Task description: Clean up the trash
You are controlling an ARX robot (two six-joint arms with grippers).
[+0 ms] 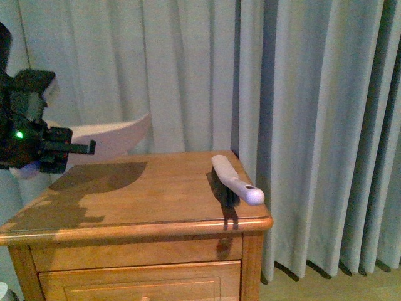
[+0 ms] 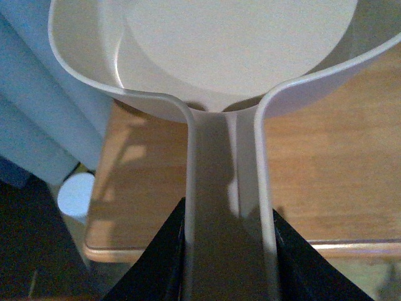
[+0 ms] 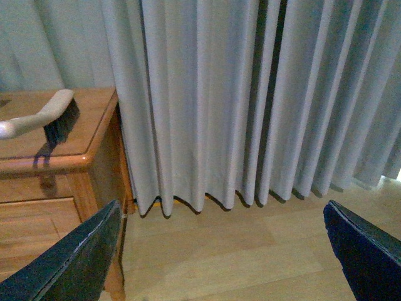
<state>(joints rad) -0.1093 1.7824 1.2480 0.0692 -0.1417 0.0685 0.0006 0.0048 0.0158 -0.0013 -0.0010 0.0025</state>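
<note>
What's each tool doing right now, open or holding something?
Left tool: closed on the dustpan handle.
Right tool: open, empty.

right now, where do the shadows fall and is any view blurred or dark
Front view: the dustpan casts a broad shadow on the nightstand, the brush a thin one over its edge. Left wrist view: lower corners dark. Right wrist view: even light; the right fingers look soft up close.
</note>
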